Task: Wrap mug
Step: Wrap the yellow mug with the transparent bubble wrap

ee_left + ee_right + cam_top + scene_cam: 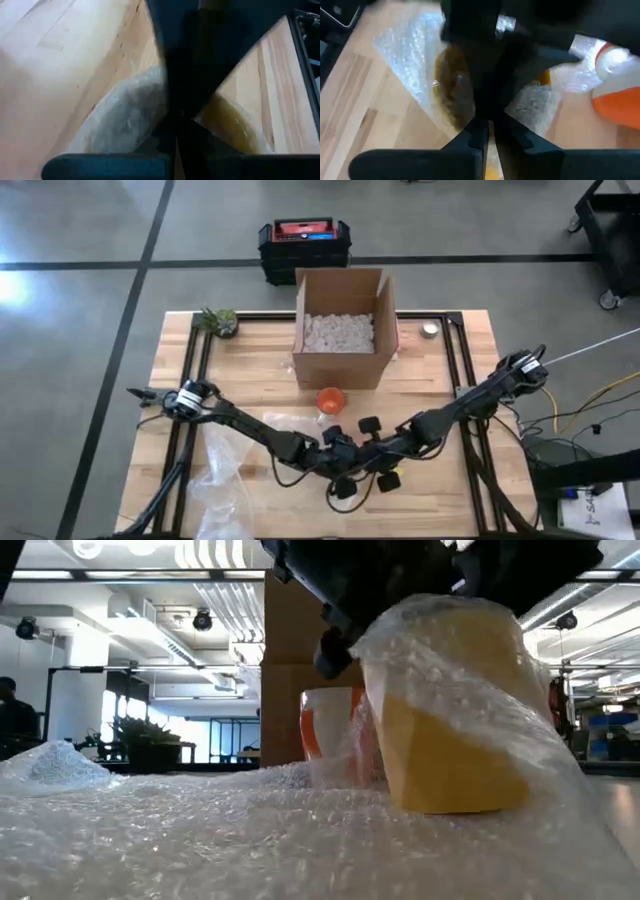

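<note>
Both arms meet low over the table's front edge, the left gripper [335, 448] and right gripper [372, 452] crowded above a yellow mug [450, 730] swathed in bubble wrap [200, 830]. From where I stand, I cannot tell whether either pincer is pinching the film or merely pressing on it. An orange mug [331, 399] waits just at twelve o'clock of the pair, with the cardboard box [340, 325] beyond. The risk: loose wrap springing open if either pincer lets go early, or a crowded arm knocking the orange mug over.
</note>
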`<move>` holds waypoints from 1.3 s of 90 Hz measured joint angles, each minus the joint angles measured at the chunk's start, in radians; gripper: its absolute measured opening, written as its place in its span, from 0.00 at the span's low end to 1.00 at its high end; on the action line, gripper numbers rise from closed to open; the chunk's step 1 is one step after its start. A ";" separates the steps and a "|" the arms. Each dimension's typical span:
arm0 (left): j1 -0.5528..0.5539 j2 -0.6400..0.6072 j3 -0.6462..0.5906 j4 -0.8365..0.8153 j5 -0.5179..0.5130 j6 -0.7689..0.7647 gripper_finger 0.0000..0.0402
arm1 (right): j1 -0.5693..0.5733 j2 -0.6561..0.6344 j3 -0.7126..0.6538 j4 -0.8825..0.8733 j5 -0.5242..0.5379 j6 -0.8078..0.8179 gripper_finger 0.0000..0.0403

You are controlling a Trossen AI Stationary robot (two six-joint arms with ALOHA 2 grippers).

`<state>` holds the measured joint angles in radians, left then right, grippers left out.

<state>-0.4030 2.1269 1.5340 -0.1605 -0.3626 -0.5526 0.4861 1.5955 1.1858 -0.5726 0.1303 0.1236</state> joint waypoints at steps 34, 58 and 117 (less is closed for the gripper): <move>-0.001 -0.006 -0.006 0.003 0.004 0.021 0.00 | -0.002 0.075 0.018 0.014 0.012 -0.011 0.03; -0.015 -0.052 -0.011 -0.019 0.014 0.042 0.00 | -0.002 0.106 0.003 0.036 0.011 0.008 0.03; -0.015 -0.100 -0.012 -0.154 0.005 0.074 0.00 | -0.003 0.106 -0.002 0.073 0.001 0.006 0.03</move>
<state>-0.4182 2.0270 1.5223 -0.3149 -0.3580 -0.4783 0.4827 1.7020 1.1841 -0.4995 0.1314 0.1298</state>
